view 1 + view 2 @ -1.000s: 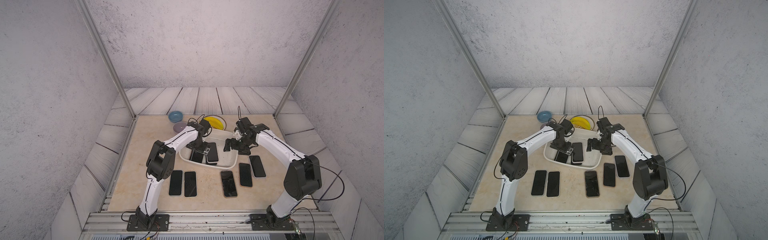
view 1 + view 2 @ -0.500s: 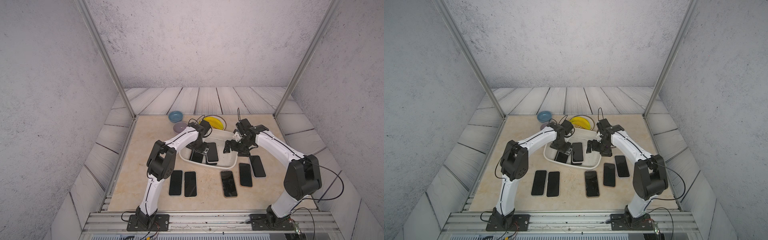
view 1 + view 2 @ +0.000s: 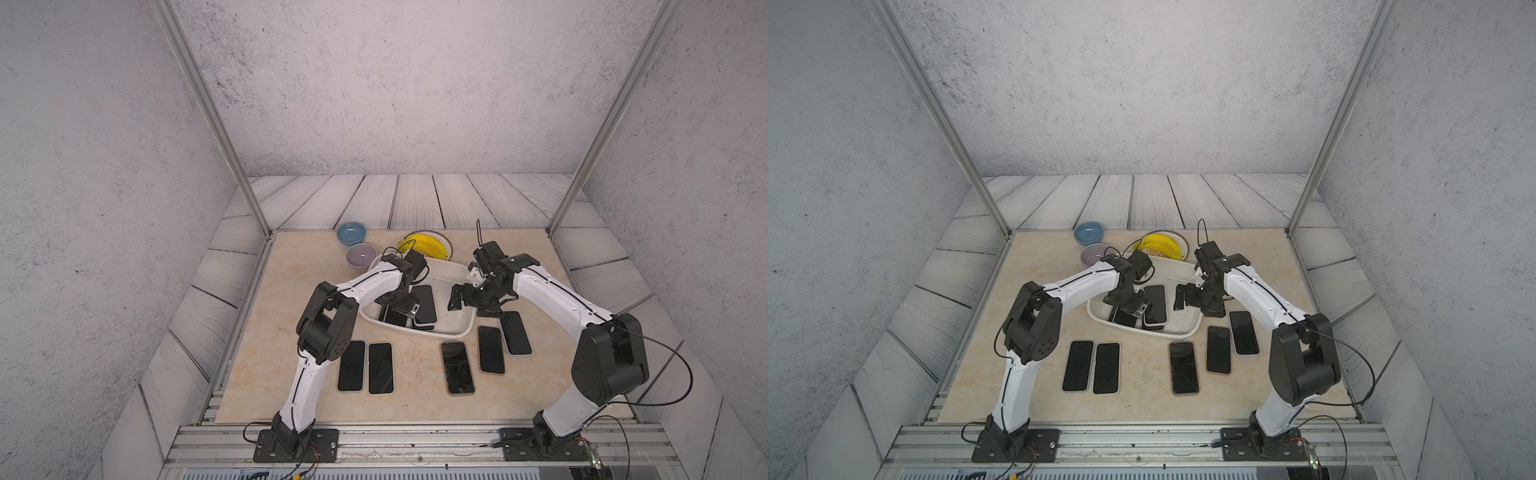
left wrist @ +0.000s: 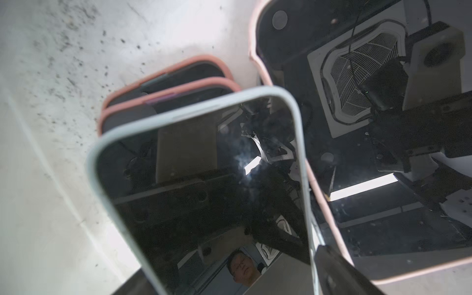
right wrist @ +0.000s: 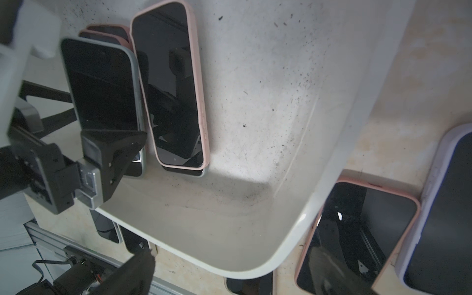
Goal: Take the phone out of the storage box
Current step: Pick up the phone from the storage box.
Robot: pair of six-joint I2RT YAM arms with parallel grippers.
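Storage box (image 3: pixel 451 321) sits mid-tabletop (image 3: pixel 415 399), long side across my view. It holds a loose stack of phones, all towards its left half; the right half shows bare, speckled bottom.

Left gripper (image 3: pixel 405 309) is down inside the box, over the stack. From the left wrist, the grey-cased phone (image 4: pixel 204 184) fills the view, screen up and on top of the pile. One of the fingers (image 4: pixel 339 273) is close beside its long edge. The fingers stand wide, one on either side of that phone. I cannot tell whether they already pinch its edges.

From the right wrist, a pink-cased phone (image 5: pixel 168 84) lies just beside the grey one, resting on another phone. Two more pink-cased phones (image 4: pixel 166 76) peek out from under the grey one.

Right gripper (image 3: pixel 465 301) hangs over the box's right end. Its fingers (image 5: pixel 138 273) are spread wide with nothing between them.

On the tabletop in front of the box are a pair of phones (image 3: pixel 380 368) on the left and a row of three phones (image 3: pixel 491 350) on the right, all screen up.

Behind the box are a blue bowl (image 3: pixel 351 232), a lilac bowl (image 3: pixel 360 254) and a plate of bananas (image 3: pixel 424 245).
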